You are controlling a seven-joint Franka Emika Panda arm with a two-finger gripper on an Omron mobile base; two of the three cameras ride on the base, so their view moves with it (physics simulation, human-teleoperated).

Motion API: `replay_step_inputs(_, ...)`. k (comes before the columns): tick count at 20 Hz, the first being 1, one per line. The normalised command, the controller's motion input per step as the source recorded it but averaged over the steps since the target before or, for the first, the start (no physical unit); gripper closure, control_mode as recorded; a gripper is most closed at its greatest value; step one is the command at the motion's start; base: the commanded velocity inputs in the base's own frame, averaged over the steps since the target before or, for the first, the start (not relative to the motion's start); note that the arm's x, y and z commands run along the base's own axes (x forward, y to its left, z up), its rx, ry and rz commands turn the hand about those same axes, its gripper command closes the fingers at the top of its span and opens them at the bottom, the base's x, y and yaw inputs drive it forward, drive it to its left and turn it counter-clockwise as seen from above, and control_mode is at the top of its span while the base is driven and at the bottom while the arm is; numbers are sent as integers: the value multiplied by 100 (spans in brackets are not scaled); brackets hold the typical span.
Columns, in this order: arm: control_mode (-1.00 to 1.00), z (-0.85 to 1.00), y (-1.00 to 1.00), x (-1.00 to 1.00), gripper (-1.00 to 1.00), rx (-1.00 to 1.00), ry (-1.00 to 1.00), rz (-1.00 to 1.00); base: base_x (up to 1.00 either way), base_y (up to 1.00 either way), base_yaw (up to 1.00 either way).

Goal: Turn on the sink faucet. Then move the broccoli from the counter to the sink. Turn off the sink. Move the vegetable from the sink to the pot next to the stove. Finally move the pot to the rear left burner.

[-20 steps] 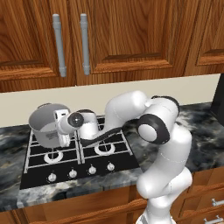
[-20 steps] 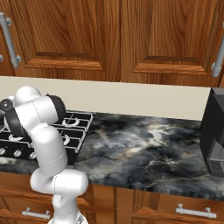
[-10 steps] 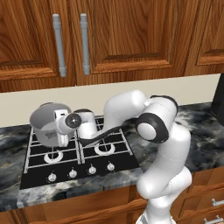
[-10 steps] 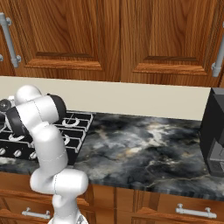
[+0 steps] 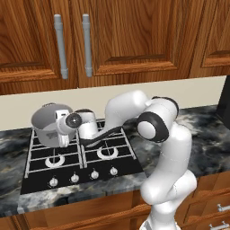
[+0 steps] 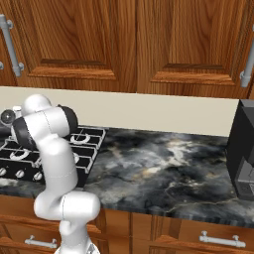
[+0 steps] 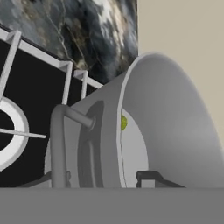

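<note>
The grey metal pot (image 5: 47, 126) stands upright over the rear left part of the black stove (image 5: 103, 166), close to the back wall. My gripper (image 5: 63, 133) reaches in from the right and is shut on the pot's right rim. In the hand view the two fingertips straddle the pot (image 7: 175, 122) wall, one inside and one outside by its loop handle (image 7: 59, 131). A bit of green broccoli (image 7: 124, 122) peeks over the rim from inside. I cannot tell whether the pot's base touches the grate. The marbled counter (image 6: 163, 168) stretches to the right of the stove.
A row of small knobs (image 5: 83, 176) lines the stove's front edge. The beige wall rises just behind the pot, with wooden cabinets (image 5: 121, 40) overhead. A black appliance (image 6: 243, 149) stands on the counter at the far right.
The gripper and the pot have crept slightly toward the wall over the rear left burner; the grip is unchanged.
</note>
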Motion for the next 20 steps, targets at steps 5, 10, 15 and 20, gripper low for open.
replay_step_inputs(5, -100, -13, 2, 20, -100, 0, 0, 0, 0, 0, 0)
replay_step_inputs(10, -100, -6, 7, 5, -100, 0, -4, 0, 0, 0, 0)
replay_step_inputs(15, -100, 0, 0, 0, -100, 0, -9, 0, 0, 0, 0)
replay_step_inputs(20, -100, 0, 0, -11, -100, 0, -15, 0, 0, 0, 0)
